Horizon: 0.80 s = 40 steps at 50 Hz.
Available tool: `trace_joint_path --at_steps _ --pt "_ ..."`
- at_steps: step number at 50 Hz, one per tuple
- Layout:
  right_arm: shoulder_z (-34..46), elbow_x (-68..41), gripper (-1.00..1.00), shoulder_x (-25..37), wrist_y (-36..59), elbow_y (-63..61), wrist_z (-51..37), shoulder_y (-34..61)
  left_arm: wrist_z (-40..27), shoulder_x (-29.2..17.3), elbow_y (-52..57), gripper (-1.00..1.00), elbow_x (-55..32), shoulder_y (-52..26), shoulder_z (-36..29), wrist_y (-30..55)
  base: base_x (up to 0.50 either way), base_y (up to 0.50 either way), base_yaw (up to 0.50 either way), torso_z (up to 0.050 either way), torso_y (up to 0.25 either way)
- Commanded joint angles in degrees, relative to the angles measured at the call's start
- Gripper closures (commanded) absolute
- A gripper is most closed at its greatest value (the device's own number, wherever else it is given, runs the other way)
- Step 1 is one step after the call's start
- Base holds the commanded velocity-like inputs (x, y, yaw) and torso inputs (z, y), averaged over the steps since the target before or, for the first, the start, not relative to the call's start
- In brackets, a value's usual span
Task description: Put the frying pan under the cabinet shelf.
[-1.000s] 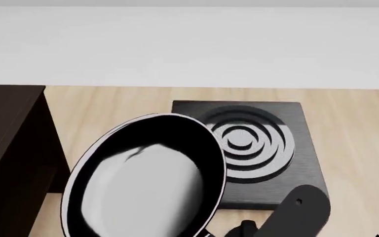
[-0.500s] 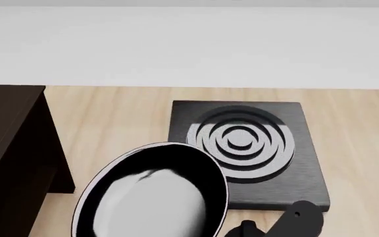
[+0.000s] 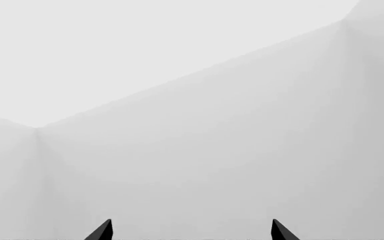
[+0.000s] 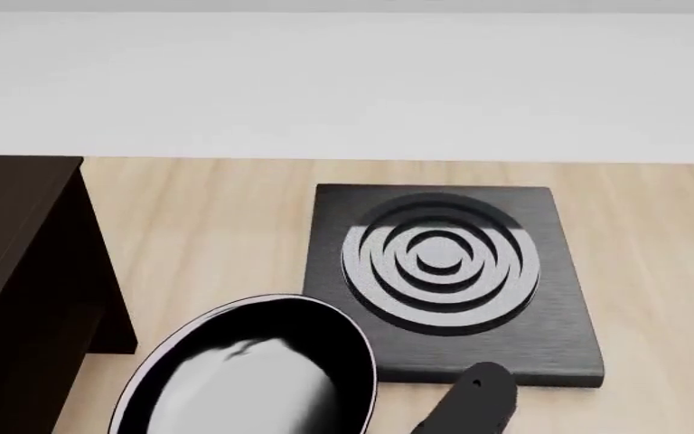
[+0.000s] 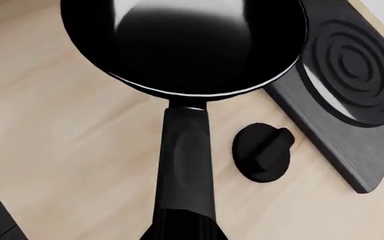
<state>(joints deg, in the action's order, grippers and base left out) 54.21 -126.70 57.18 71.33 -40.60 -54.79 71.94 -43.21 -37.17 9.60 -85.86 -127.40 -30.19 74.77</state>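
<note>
Pan in transit, right arm carrying by the handle

Right gripper [image 5: 182, 227] looks clamped on the frying pan [image 4: 250, 375] handle; its fingertips show at the bottom edge. Left gripper [image 3: 190, 231] is spread, empty, facing blank wall. Pan sits between the cabinet shelf [image 4: 15, 271] and the stove plate [image 4: 444, 280], the knob [image 5: 264, 151] beside the handle. Keep it level and low, slide left; bare tabletop [image 4: 214, 226] gives room.

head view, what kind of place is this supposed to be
Likely a simulated kitchen counter: a frying pan held over a light wooden countertop, a square stove plate with concentric rings, and a dark wooden cabinet at the left edge.
</note>
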Motion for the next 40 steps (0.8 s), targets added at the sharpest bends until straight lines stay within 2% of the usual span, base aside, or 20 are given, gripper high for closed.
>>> trace_joint_path --at_steps 1,17,40 --pt "-0.2 4.2 1.00 -4.5 1.9 3.6 -0.2 2.4 -0.2 -0.4 0.5 -1.00 -0.1 0.8 -0.1 -0.2 0.00 0.00 0.00 0.000 0.000" --pt "0.4 9.1 1.00 -7.9 4.2 7.3 4.1 1.4 -0.8 -1.2 1.0 -1.00 -1.1 1.0 0.1 -0.1 0.00 0.00 0.00 0.001 0.002" --pt "0.1 16.1 1.00 -9.6 4.4 9.0 10.3 -2.9 -0.8 -1.3 1.1 -1.00 -0.8 0.7 -0.1 -0.3 0.00 0.00 0.00 0.000 0.001"
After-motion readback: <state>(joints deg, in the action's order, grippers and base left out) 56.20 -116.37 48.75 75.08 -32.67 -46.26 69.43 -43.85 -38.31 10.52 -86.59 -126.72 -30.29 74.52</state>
